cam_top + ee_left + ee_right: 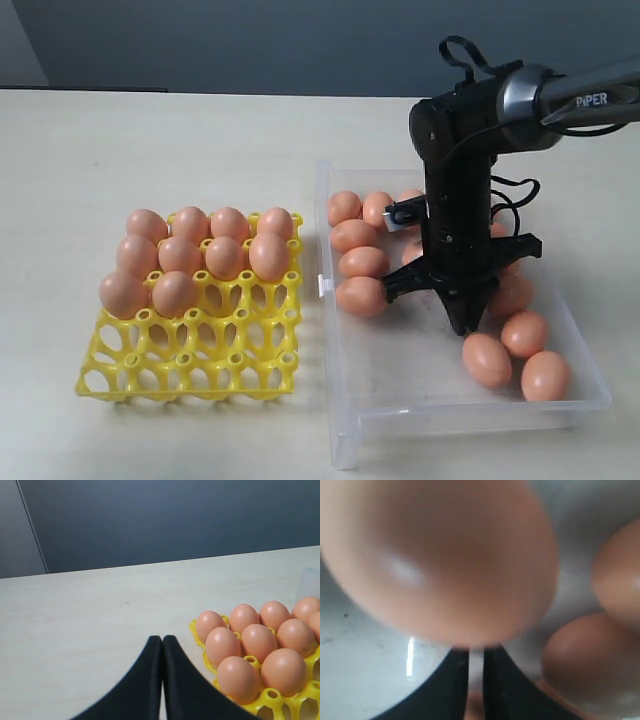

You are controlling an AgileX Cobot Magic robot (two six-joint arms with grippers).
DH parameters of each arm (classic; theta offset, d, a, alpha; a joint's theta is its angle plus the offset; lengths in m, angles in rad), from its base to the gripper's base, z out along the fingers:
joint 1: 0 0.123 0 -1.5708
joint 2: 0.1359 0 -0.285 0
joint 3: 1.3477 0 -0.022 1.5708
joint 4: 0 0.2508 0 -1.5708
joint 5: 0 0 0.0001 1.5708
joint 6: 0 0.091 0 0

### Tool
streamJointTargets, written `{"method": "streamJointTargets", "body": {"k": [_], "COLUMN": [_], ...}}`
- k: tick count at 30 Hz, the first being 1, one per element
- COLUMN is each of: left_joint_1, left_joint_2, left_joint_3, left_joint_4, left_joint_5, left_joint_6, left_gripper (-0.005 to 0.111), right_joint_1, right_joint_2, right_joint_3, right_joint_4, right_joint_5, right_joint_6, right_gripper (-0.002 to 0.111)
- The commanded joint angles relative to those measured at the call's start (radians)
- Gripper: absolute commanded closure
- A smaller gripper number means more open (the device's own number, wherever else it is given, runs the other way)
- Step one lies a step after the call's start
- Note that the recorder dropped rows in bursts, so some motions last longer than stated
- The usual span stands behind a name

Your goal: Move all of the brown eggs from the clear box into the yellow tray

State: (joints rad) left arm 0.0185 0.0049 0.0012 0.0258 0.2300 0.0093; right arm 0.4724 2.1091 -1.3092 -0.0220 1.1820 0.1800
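Ten matte, orange-brown oval eggs (224, 257) sit in the bright yellow plastic lattice tray (190, 365). The tray lies on the pale tabletop (150, 140) just beside the shallow, clear plastic box (345, 420), on the side that carries the box's small latch tab (323, 285). The eggs fill the two tray rows farthest from the exterior camera, plus two cups of the third row at the end away from the box. The other cups of the lattice stand open.

About a dozen more eggs lie loose on the box floor. One cluster runs along the wall next to the tray, and others lie along the opposite wall, with three grouped near that wall's front corner.

The black arm (520, 95) reaches in over the box's far edge, and its right hand (465, 322) points down at the box floor between the two groups. Its fingers (457, 680) are drawn almost together with only a thin slit between them, and no egg is clamped there. A large blurred egg (440, 560) lies right at the tips; I cannot tell whether they touch it.

The left hand (162, 639) appears only in its own wrist view. Its fingers are pressed together on nothing, above bare tabletop near the tray corner farthest from the box.
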Motion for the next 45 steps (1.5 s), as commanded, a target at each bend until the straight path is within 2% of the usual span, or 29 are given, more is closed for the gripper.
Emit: {"method": "streamJointTargets", "body": {"k": [1,8,18,25,31,34,37,42,45], "left_joint_1": [-0.011,-0.011,-0.011,-0.011,-0.011,-0.011,-0.011,-0.011,-0.011], "left_joint_2": [-0.005,-0.005,-0.005,-0.005,-0.005,-0.005,-0.005,-0.005,-0.005], "left_joint_3": [-0.001,-0.001,-0.001,-0.001,-0.001,-0.001,-0.001,-0.001,-0.001], "left_joint_4": [-0.001,-0.001,-0.001,-0.001,-0.001,-0.001,-0.001,-0.001,-0.001], "left_joint_5": [-0.005,-0.005,-0.005,-0.005,-0.005,-0.005,-0.005,-0.005,-0.005], "left_joint_6": [-0.002,-0.002,-0.002,-0.002,-0.002,-0.002,-0.002,-0.002,-0.002], "left_gripper": [0.106,0.106,0.106,0.106,0.106,0.106,0.106,0.106,0.106], "right_joint_1": [-0.004,0.002,0.007,0.007,0.007,0.007,0.007,0.007,0.007], "right_joint_2": [0.012,-0.07,-0.247,-0.366,-0.429,-0.424,-0.424,-0.424,-0.424], "right_joint_3": [0.007,0.007,0.021,0.179,0.327,0.39,0.419,0.419,0.419], "right_joint_4": [-0.042,-0.044,-0.019,0.007,0.03,0.076,0.07,0.029,0.029], "right_joint_5": [-0.069,-0.004,0.039,0.039,-0.142,-0.242,-0.301,-0.32,-0.306], "right_joint_6": [-0.002,-0.012,-0.047,-0.047,-0.023,-0.097,-0.102,-0.119,-0.119], "right_gripper": [0.108,0.091,0.091,0.091,0.091,0.09,0.08,0.051,0.05]}}
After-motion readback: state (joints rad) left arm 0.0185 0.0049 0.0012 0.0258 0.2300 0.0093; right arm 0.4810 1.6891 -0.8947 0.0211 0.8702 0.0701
